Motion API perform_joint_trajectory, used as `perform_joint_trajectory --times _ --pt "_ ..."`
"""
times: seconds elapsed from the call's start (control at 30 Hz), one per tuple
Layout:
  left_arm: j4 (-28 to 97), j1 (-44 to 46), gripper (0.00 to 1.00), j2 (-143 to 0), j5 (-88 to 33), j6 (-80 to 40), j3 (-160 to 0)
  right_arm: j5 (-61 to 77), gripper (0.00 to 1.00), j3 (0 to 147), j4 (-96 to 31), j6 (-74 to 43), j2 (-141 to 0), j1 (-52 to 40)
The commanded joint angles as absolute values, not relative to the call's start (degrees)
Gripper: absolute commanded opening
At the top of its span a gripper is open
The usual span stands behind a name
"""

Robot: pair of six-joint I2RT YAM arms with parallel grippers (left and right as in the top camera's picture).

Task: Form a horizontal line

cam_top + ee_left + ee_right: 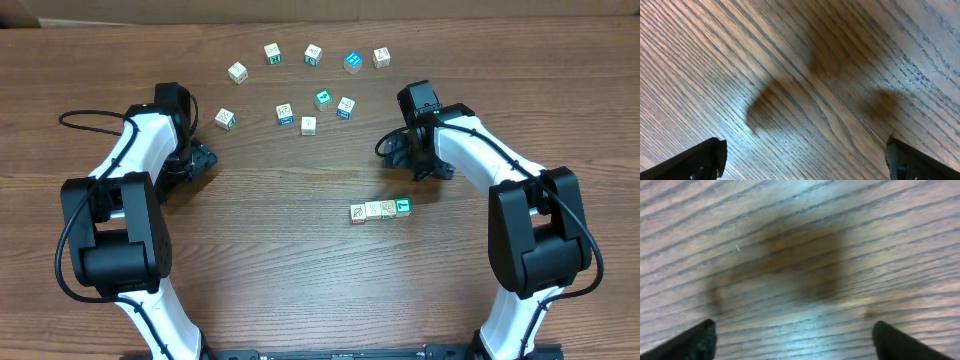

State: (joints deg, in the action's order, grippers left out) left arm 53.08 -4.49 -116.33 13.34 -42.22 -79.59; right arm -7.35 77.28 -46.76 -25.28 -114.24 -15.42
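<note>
The horizontal line [380,209] lies on the wood counter [300,290]: four small picture cubes set side by side and touching, three with tan or white tops. The cube with the green top [402,206] closes the end of the line nearest my right arm. The row tilts a little, that green end sitting slightly farther from my base than the other end.

My right gripper [418,162] is just beyond the line's green end and apart from it, touching no cube. Its wrist camera shows the gripper [796,330] spread wide, the two dark fingertips [700,340] at the frame's lower corners, with only bare wood grain and a soft shadow between them.

My left gripper [200,158] sits well off to the other side of the line, far from it. It too is fully spread [805,152] and holds nothing, over bare counter.

Beyond the line, farther from my base, ten loose cubes [308,125] lie scattered, some with blue or teal tops, none touching the line.
</note>
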Motion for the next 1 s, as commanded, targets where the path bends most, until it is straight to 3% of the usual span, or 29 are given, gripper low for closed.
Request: perform_joint_trajectory --times 0.0,0.5,0.97 --pt "53.23 -4.47 0.99 -116.22 15.42 -41.78 -79.22 -11.22 1.00 77.10 -46.30 -25.23 -111.98 -15.31" --pt "53.23 -4.47 0.99 -116.22 15.42 -41.78 -79.22 -12.23 1.00 77.10 -47.05 -25.26 -111.96 -14.55" --pt "53.23 -4.47 1.00 -116.22 15.42 -41.78 -79.22 -11.33 1.00 77.10 -47.59 -26.98 -111.96 0.47"
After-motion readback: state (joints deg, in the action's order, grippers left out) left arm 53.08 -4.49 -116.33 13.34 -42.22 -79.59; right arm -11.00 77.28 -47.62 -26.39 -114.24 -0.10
